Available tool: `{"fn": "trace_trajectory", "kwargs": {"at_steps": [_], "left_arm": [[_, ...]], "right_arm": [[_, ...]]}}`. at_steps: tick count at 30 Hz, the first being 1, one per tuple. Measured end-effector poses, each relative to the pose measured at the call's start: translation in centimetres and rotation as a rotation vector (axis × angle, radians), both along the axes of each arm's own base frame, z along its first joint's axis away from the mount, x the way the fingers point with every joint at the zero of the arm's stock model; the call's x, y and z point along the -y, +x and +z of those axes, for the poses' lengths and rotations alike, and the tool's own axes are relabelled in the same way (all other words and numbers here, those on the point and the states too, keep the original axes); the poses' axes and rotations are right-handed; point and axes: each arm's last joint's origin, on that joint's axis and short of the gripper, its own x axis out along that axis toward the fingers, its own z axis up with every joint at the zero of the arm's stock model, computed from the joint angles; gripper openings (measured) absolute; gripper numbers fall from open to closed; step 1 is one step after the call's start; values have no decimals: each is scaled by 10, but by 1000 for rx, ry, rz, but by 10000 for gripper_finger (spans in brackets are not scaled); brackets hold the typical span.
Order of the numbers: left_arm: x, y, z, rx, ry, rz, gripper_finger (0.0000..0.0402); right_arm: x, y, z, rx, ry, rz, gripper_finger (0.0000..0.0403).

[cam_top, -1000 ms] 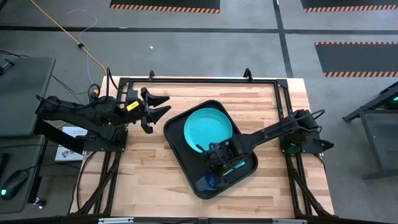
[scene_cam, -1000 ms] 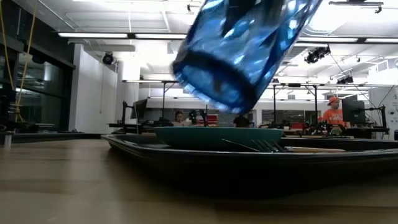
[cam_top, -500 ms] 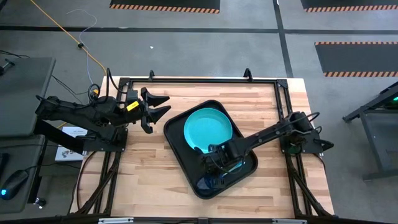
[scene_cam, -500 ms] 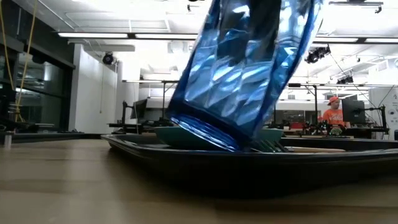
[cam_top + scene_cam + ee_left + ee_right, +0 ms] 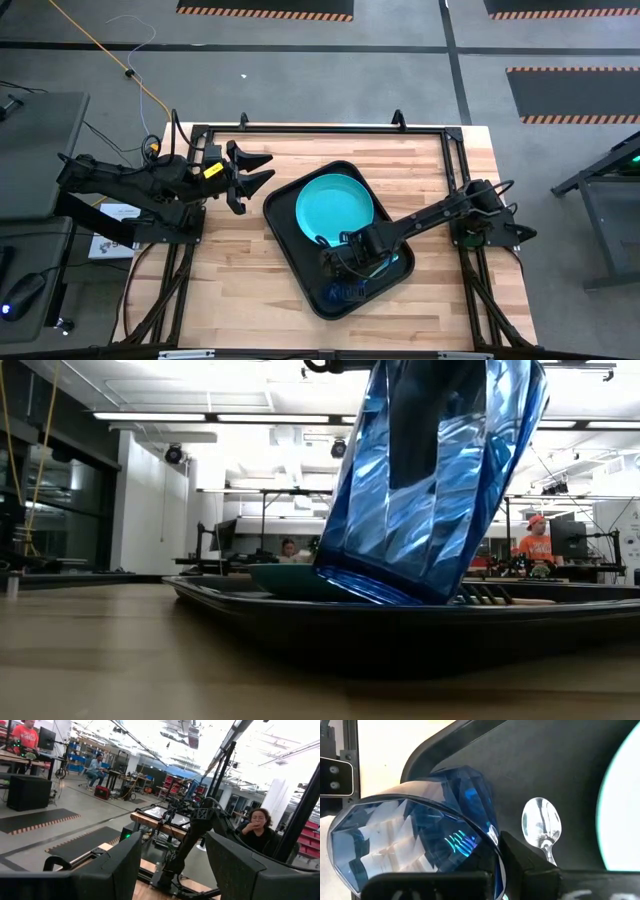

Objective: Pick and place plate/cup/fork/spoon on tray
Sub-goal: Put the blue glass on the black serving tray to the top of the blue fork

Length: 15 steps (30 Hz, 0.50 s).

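While right gripper [image 5: 347,270] clamps cup [image 5: 430,480], wrist shows spoon [image 5: 541,826] beside it.

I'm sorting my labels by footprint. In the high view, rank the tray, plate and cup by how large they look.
1. Black rectangular tray, largest.
2. Round turquoise plate, lying inside the tray.
3. Translucent blue cup, smallest, held by the right pincer, which partly hides it.

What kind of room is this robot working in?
Probably a robotics lab or workshop: a wooden table inside a metal frame, striped floor mats, and workbenches with equipment and people behind.
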Motion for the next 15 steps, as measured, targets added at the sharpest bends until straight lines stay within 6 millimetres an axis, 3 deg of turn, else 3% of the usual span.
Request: {"fn": "trace_trajectory", "kwargs": {"at_steps": [7, 15], "left_arm": [[0, 0, 0, 0, 0, 0, 209], [0, 0, 0, 0, 1, -1, 209]], "right_arm": [[-1, 1, 1, 9, 19, 9, 20], [-2, 2, 1, 30, 20, 35, 98]]}}
